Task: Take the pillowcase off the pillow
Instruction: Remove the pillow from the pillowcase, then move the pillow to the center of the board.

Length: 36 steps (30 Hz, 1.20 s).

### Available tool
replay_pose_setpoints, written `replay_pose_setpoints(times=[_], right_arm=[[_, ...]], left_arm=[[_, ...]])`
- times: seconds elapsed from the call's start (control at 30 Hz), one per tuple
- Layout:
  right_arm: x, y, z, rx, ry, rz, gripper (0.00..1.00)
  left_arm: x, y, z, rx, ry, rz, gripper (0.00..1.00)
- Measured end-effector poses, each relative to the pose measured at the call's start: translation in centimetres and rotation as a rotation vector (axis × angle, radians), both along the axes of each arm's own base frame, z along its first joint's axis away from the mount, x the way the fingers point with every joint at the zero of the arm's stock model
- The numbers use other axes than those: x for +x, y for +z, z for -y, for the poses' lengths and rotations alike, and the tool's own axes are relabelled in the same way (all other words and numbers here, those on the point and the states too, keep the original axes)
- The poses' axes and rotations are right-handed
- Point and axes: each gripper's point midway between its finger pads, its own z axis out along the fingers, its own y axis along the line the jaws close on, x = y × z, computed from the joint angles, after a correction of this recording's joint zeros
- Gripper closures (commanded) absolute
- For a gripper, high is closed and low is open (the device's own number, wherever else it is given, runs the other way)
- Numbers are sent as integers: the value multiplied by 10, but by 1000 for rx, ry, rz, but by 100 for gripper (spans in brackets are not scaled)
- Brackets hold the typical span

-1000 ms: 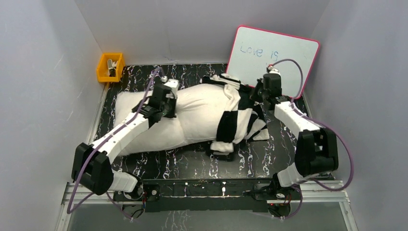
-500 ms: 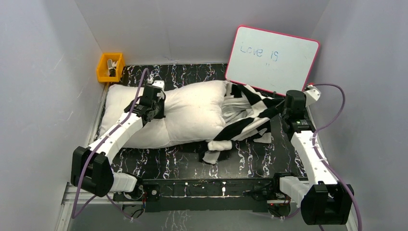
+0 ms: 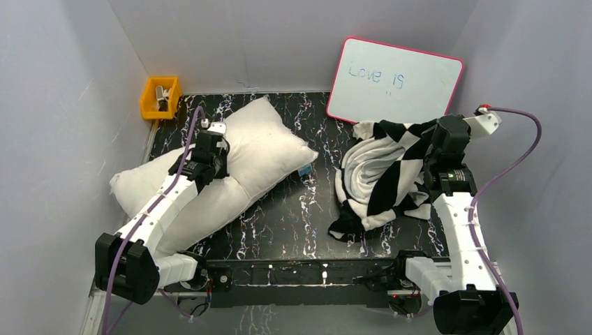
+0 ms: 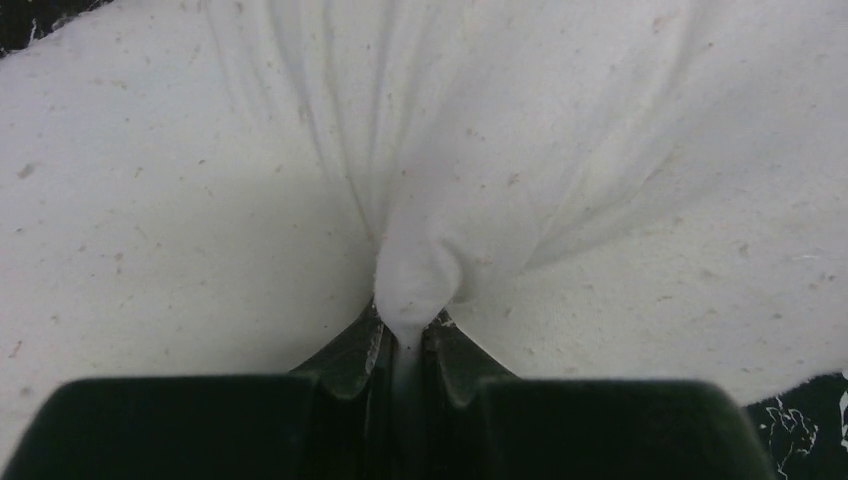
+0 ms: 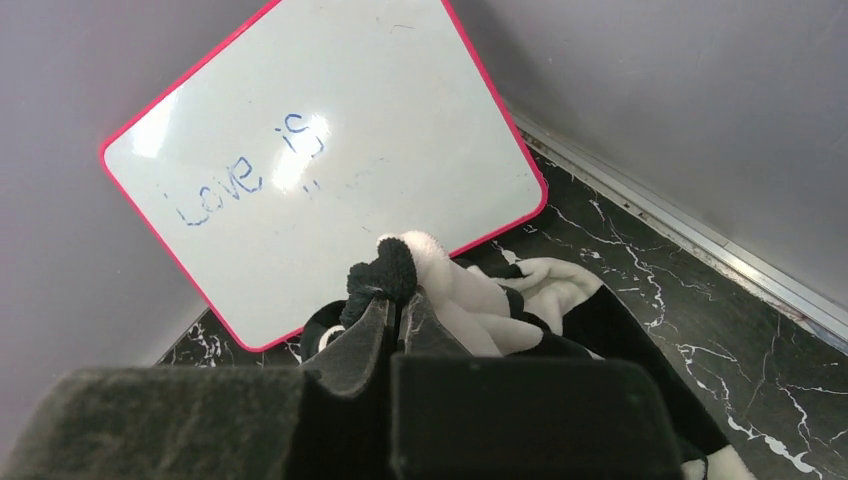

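Since half a sec ago: the pillow (image 3: 258,146) has swung off to the left, the pillowcase (image 3: 380,174) has gone right with my R arm, and the two no longer overlap. A second ago the case was still bunched round the pillow's right end.

Top view now: the plain white pillow lies on the left half of the black marbled table (image 3: 307,209). Its long axis runs diagonally, from the near-left edge up to about the centre at the back. My L pincer (image 4: 405,335) sits on its upper face, roughly mid-length. The L wrist cam shows the jaws closed on a small pinch of white fabric, with creases fanning out from it.

The b&w checkered case is a crumpled heap on the right half, in front of the whiteboard (image 3: 394,80). It's well apart from the pillow, with bare table between them. My R pincer (image 5: 397,305) is raised above the heap's far-right side. The jaws are clamped on a fold of case, with a black-and-white tuft poking out past the tips. The rest hangs from that fold and pools on the table.

The key relation, as I judge it: the case lies straight below and just left of the R pincer, fully clear of the pillow, so nothing links the two arms now. The task looks all but done. What's left is prob. to let go on the R so the case drops onto its own heap, and to free the pinch on the L. A yellow bin (image 3: 160,96) sits far-left, not involved.
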Motion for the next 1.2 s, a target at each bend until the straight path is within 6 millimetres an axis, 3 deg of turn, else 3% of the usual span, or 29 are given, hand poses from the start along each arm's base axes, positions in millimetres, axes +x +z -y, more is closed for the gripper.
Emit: replay_pose_setpoints(times=[0.13,0.2,0.3,0.43,0.5,0.6,0.77,0.83,0.9,1.03,1.2], right_arm=[[-4,7,0,-14,8,15,85],[-2,5,-2,-19,21,6,73],[4,-1,-6,-19,51,-13,42],[23,-32,-22,-26,120,-112,4],[30,-44,-35,-40,164,-150,1],[37,-52,-72,-93,278,-179,1],[53,-49,-166,-200,524,-179,1],[57,-54,-203,-229,616,-184,2],[58,-65,-229,-248,682,-205,2],[56,-81,-240,-261,717,-245,1],[56,-75,-238,-268,709,-228,1]], left_arm=[[-6,2,25,16,-112,13,100],[-9,1,36,29,-160,11,100],[-12,-1,51,36,-222,4,100],[-15,-1,70,8,-297,-4,97],[-15,1,78,-14,-334,-2,97],[-15,6,88,-47,-363,9,100],[-3,17,91,-54,-310,35,100],[10,19,89,-29,-257,32,100],[26,22,87,0,-201,30,100],[65,34,70,-28,-44,28,100],[102,65,-2,-94,288,110,100]])
